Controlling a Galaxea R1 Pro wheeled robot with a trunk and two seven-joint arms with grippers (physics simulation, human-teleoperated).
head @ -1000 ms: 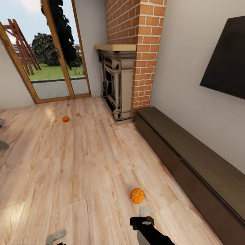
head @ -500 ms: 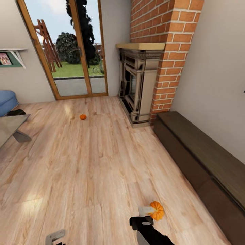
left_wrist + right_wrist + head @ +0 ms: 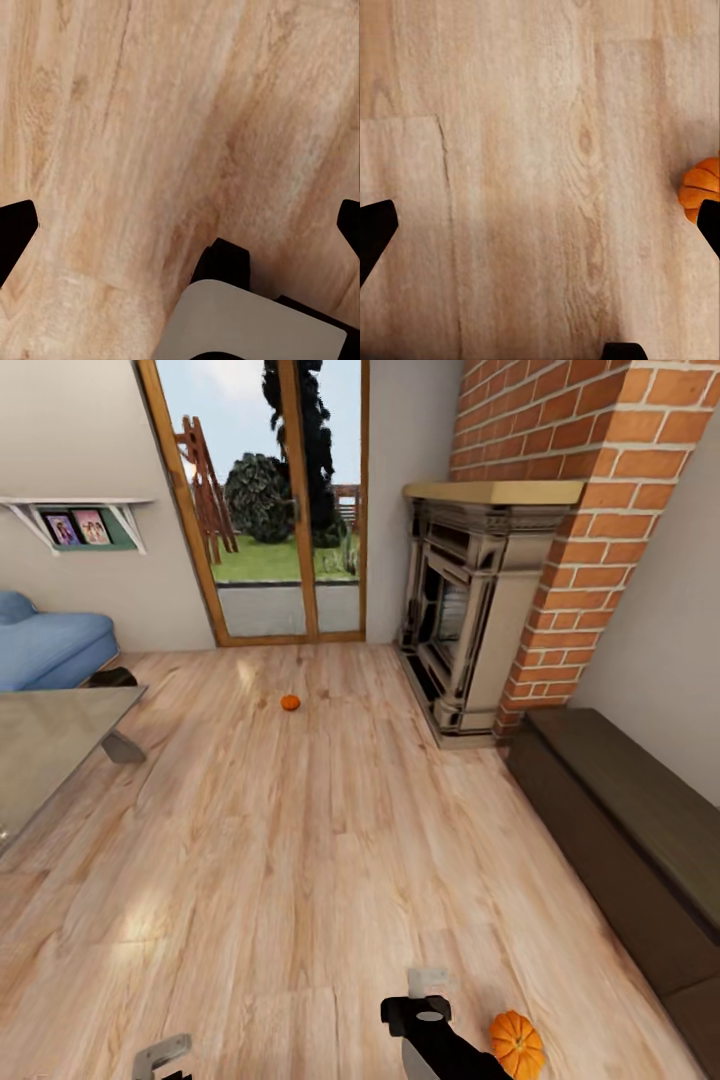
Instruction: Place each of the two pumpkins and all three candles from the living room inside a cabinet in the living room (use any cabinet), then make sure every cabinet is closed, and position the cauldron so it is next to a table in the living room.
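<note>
Nearest the robot, the right gripper (image 3: pixel 428 982) hung low over the wooden floor (image 3: pixel 300 860), its fingers spread wide with only bare planks between them in the right wrist view (image 3: pixel 540 217). Just beside that arm, on the floor, sat the near pumpkin (image 3: pixel 516 1045), which also peeked in at the edge of the right wrist view (image 3: pixel 702 187). The left gripper (image 3: pixel 165 1053) was likewise held over the floor, its dark fingertips far apart in the left wrist view (image 3: pixel 180 225) and holding nothing. Along the right wall ran the dark-brown cabinet (image 3: pixel 640 840), its fronts shut. At the left stood the grey table (image 3: pixel 50 740). Farther off, the second pumpkin (image 3: pixel 290 702) lay on open floor, before the fireplace (image 3: pixel 470 620) and the glass door (image 3: pixel 290 540).
</note>
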